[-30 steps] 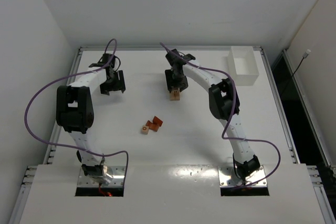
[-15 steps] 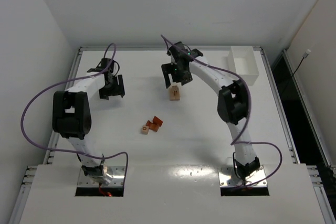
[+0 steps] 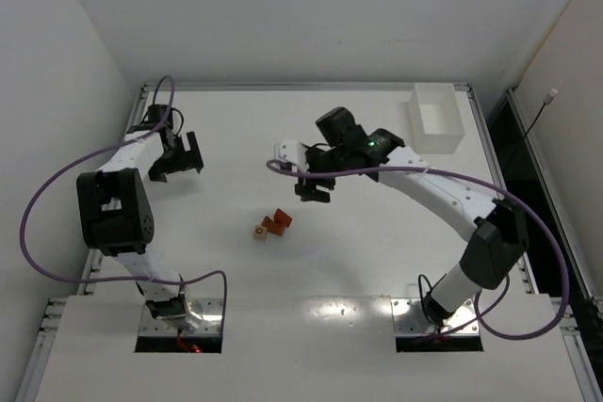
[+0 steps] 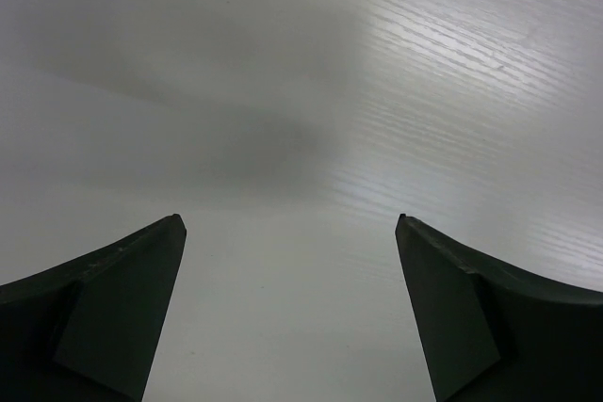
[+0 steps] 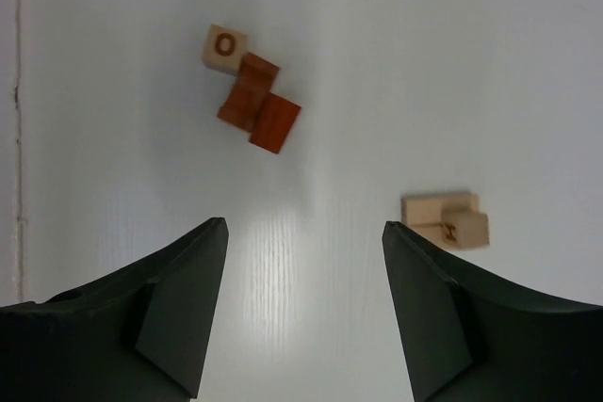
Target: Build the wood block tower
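1. The left gripper (image 3: 177, 166) hangs over the far left part of the table (image 3: 367, 261), well apart from every block. In its wrist view its fingers (image 4: 113, 317) are spread wide, with only bare tabletop between them, so it is released and holds nothing.
2. Near the middle of the table lies a loose cluster. A pale cube (image 3: 259, 232) marked "O" touches the reddish-orange blocks (image 3: 277, 222), which lie against one another at an angle. None of these is stacked onto the tower.
3. The right gripper (image 3: 312, 185) hovers just beyond and to the right of that cluster. In its wrist view the jaws stand apart with empty table between the fingers (image 5: 179, 308). It is released and carries no block.
4. The wood block tower (image 5: 445, 218) shows only in the right wrist view. It is a small stand of pale pieces, one of them a lettered cube, apart from the loose cluster. In the top view the gripper hides it.
5. A white tray (image 3: 438, 134) sits at the far right corner, well apart from the blocks.
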Available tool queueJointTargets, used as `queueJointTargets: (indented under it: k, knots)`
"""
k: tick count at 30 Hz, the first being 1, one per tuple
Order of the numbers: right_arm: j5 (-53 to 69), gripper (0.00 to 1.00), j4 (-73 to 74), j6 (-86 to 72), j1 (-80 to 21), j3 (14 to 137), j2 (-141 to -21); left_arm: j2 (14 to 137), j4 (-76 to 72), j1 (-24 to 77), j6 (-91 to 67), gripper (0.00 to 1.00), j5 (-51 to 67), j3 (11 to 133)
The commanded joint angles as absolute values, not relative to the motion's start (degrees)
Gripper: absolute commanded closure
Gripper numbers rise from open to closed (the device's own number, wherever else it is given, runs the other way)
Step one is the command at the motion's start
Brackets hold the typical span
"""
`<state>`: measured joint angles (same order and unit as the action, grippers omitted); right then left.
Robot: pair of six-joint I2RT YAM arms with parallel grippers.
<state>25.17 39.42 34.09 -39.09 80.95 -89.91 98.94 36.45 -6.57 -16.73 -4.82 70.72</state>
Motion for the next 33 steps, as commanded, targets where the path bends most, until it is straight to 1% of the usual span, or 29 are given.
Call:
queueJointTargets:
  k: [1, 3, 5, 6, 7, 9, 12, 17, 19, 21, 25, 31, 33]
  knots:
    - [31.72, 0.37, 33.05, 47.81, -41.66, 80.06, -92.80, 99.23, 36.83, -8.09, -15.82, 0.07, -2.90, 73.73]
    - [34.18, 0.38, 33.57, 47.81, -42.88, 84.08, -97.52, 99.23, 36.83, -9.14, -15.82, 0.07, -2.90, 73.74]
    - [37.60, 0.38, 38.13, 47.20, -42.89, 88.48, -101.76, 98.62, 36.83, -9.14, -15.30, 0.07, -2.37, 72.96]
    - [38.31, 0.40, 39.54, 45.20, -43.41, 93.03, -103.95, 98.09, 36.83, -9.66, -15.29, 0.07, -2.37, 71.99]
    - [39.54, 0.44, 42.07, 44.13, -44.03, 95.16, -107.89, 97.22, 36.83, -9.67, -15.29, 0.07, -2.37, 71.46]
    - [40.78, 0.48, 45.33, 41.76, -45.25, 100.79, -112.03, 96.16, 35.78, -9.67, -15.29, 0.07, -1.85, 69.97]
    - [40.78, 0.50, 46.49, 41.05, -46.05, 101.34, -113.99, 94.66, 35.16, -9.67, -15.29, 0.07, -1.85, 68.47]
    - [37.10, 0.56, 49.39, 38.86, -49.13, 103.27, -116.63, 94.13, 34.63, -9.67, -15.29, 0.07, -2.46, 68.47]
    - [34.64, 0.56, 48.61, 36.04, -50.62, 103.27, -116.63, 94.66, 34.63, -10.19, -15.29, 0.07, -3.08, 68.47]
    - [33.58, 0.54, 45.28, 34.11, -51.41, 99.86, -116.11, 95.97, 34.63, -10.72, -15.29, 0.07, -3.08, 69.25]
    - [30.23, 0.54, 40.17, 28.50, -53.87, 95.46, -114.96, 97.65, 35.77, -11.87, -15.29, 0.07, -3.08, 71.19]
    - [23.38, 0.54, 35.52, 19.36, -54.40, 94.39, -117.95, 99.40, 36.30, -12.57, -15.29, 0.07, -2.46, 71.81]
    - [21.63, 0.52, 33.93, 19.34, -54.40, 93.69, -117.95, 99.93, 36.30, -13.10, -15.29, 0.07, -1.94, 71.81]
